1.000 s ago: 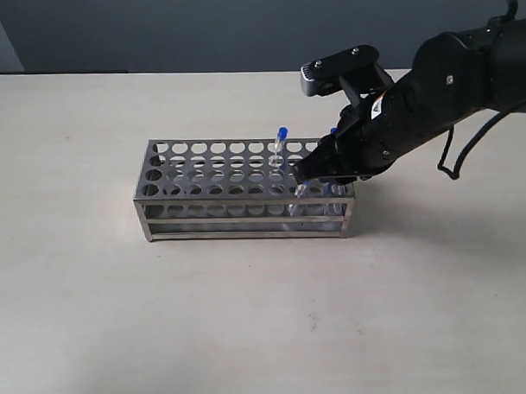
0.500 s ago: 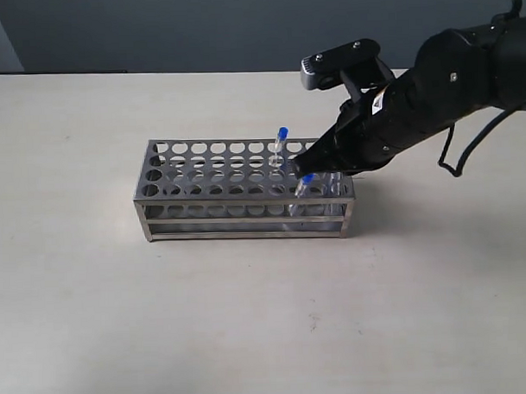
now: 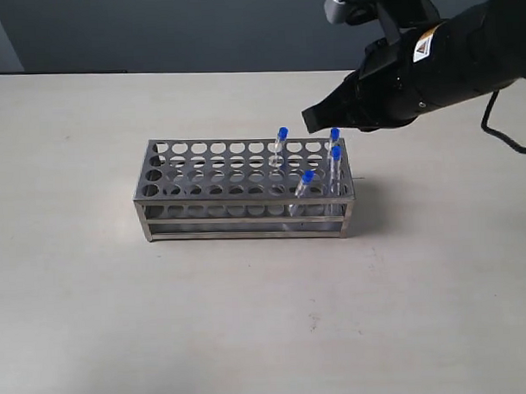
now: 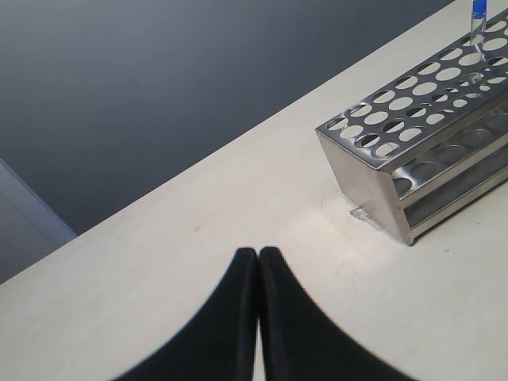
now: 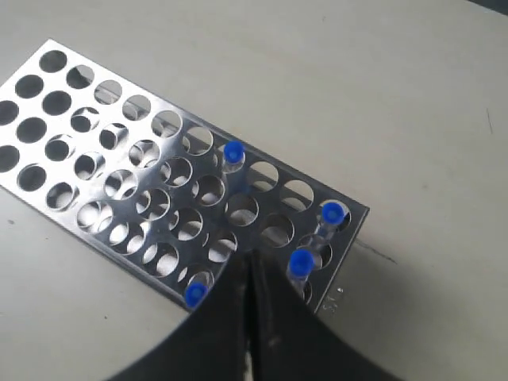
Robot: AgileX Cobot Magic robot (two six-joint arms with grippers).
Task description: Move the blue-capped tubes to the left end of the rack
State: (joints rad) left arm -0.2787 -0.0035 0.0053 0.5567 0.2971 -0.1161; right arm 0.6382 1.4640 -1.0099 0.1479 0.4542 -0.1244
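Standing below right fingers (image 5: pixel 226 317): blue-capped tubes (image 5: pixel 233 152).

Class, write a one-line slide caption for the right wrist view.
Shut right gripper hovers empty above the rack, four blue-capped tubes standing near one end.

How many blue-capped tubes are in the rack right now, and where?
4 slim clear blue-capped tubes, all toward the right end of the grey metal rack: back-row tube, back-right corner tube, end-column tube in front of it, front-row tube. None seems hidden.
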